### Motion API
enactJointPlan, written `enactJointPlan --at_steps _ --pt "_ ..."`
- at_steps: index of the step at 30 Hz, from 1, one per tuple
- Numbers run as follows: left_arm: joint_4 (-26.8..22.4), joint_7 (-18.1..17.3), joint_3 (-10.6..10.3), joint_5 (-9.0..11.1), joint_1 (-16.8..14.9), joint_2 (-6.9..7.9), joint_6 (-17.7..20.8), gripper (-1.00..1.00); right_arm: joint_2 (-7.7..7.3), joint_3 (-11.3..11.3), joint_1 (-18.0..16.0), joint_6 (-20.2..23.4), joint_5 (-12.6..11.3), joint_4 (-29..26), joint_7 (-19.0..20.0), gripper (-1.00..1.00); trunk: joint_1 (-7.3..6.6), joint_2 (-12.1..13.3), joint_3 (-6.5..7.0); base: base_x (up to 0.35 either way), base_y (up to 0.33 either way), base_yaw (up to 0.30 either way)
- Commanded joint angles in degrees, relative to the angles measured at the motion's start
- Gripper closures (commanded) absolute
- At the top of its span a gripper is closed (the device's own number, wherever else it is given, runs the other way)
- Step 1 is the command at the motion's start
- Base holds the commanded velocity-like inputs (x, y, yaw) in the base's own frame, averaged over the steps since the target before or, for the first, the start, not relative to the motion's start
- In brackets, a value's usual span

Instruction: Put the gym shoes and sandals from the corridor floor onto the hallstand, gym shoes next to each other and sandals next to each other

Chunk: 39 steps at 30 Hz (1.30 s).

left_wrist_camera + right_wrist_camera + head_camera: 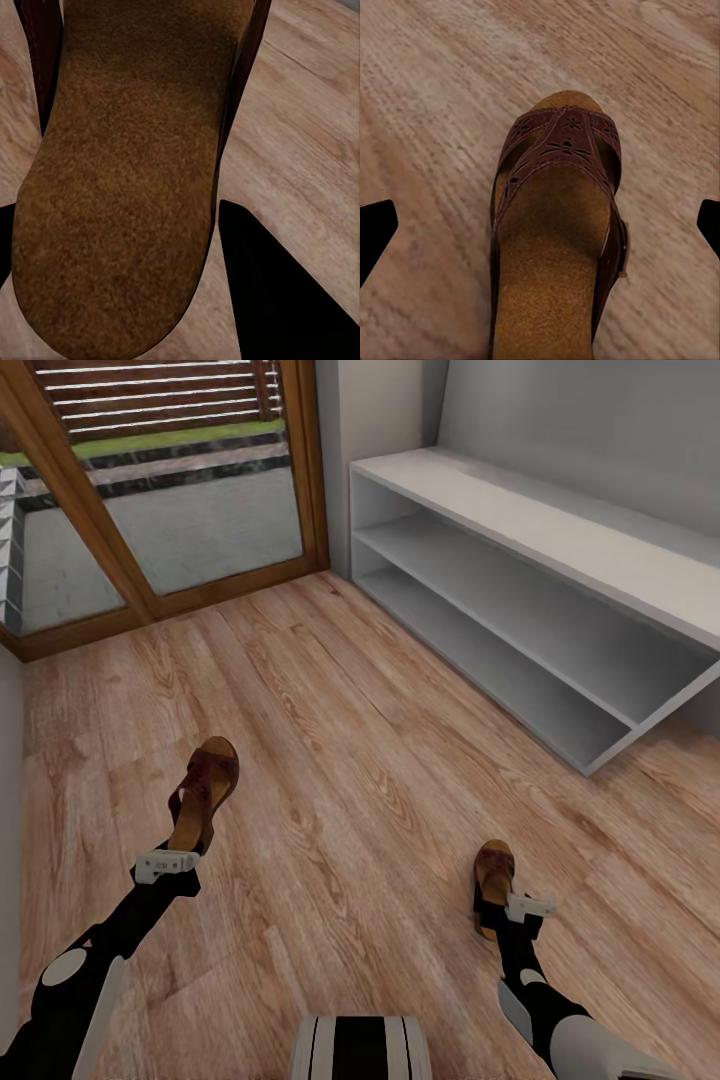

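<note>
The right sandal is lying on the corridor floor and the left one is held up off it, each with a gripper at its heel end. No brand, label or readable writing is showing on them; the only marking is a cut-out flower pattern on the wide dark brown strap, seen in the right wrist view.

The left sandal is held at its heel in the left gripper, above the floor, toe pointing away from the robot toward the glass door. In the left wrist view its tan footbed is running between the two dark fingers, whose tips are standing apart on either side of the heel.

The right sandal is lying just ahead of the right gripper, its heel partly covered by the gripper in the head view. In the right wrist view this sandal is centred between fingertips spread wide, well clear of its sides and touching nothing.

The hallstand is standing against the wall ahead and to the right, well apart from both sandals.
</note>
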Motion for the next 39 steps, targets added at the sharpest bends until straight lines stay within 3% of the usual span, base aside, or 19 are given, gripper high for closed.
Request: enactJointPlan --at_steps 1,14,21,39 --pt "0.00 -0.02 0.00 -0.17 0.00 0.00 -0.08 1.00 0.00 0.00 0.00 0.00 0.00 0.01 0.00 -1.00 0.00 0.00 0.00 0.000 0.000 0.000" --pt "0.04 -0.04 0.00 -0.15 0.00 0.01 -0.07 1.00 0.06 0.06 0.01 -0.13 0.00 1.24 0.10 -1.00 0.00 0.00 0.00 0.000 0.000 0.000" --pt "0.02 -0.07 0.06 -0.12 0.00 0.01 -0.07 1.00 0.09 0.11 0.01 -0.17 0.00 1.45 0.15 -1.00 0.18 -0.09 -1.55 0.000 0.000 0.000" --pt "-0.01 -0.07 0.04 -0.10 0.00 0.01 -0.06 1.00 0.08 0.14 0.01 -0.24 0.00 1.55 0.17 -1.00 0.21 -0.11 -1.77 0.000 0.000 0.000"
